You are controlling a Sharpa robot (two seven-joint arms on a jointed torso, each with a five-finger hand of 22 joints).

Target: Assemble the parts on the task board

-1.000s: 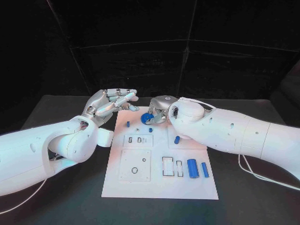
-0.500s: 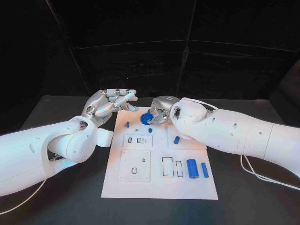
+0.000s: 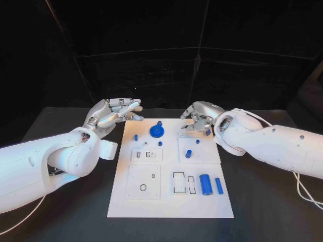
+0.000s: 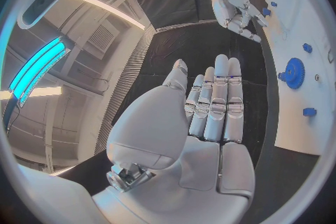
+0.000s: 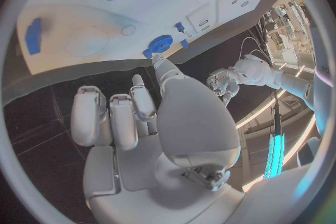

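Both hands empty; my right hand (image 3: 199, 119), fingers loosely curled, hovers nearer the blue gear (image 3: 157, 131) than my left hand (image 3: 115, 112), fingers straight together.

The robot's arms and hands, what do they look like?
Both arms are bulky, smooth white shells with small dark dots. Each ends in a silver metallic hand, left hand and right hand, with segmented fingers. A thin white cable trails from the right arm.

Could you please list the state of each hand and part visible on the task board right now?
Left hand: open, holding nothing, beside the board.
Right hand: holding nothing, over the board's far right corner.
Blue toothed gear: seated on the white task board.
Large blue cylinder: lying loose on the board.
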